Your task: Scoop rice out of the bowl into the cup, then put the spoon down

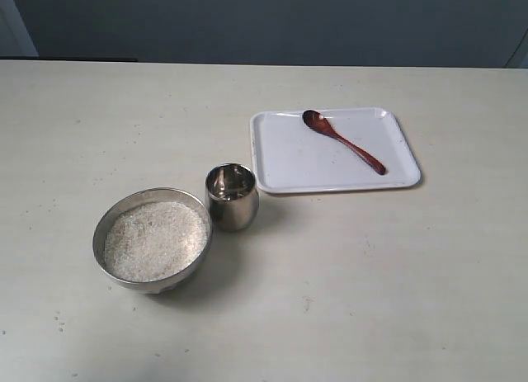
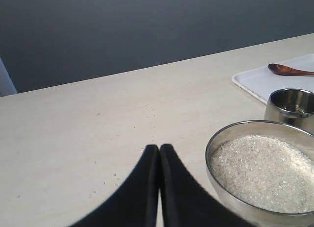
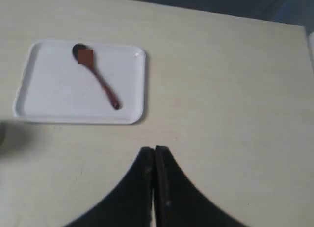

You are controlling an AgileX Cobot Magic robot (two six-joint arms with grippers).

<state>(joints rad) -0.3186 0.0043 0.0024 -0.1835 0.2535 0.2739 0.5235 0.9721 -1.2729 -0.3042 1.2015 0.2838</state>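
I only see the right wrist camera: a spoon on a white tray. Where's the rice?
Observer: The rice fills a wide metal bowl. In the exterior view it's left of the tray and nearer the camera.
Operator: Is there a cup too?
Observer: Yes, a shiny cup stands upright between bowl and tray, close beside the bowl.
Operator: What's the other gripper doing?
Observer: The left gripper is shut and holds nothing, with the bowl just beside it.
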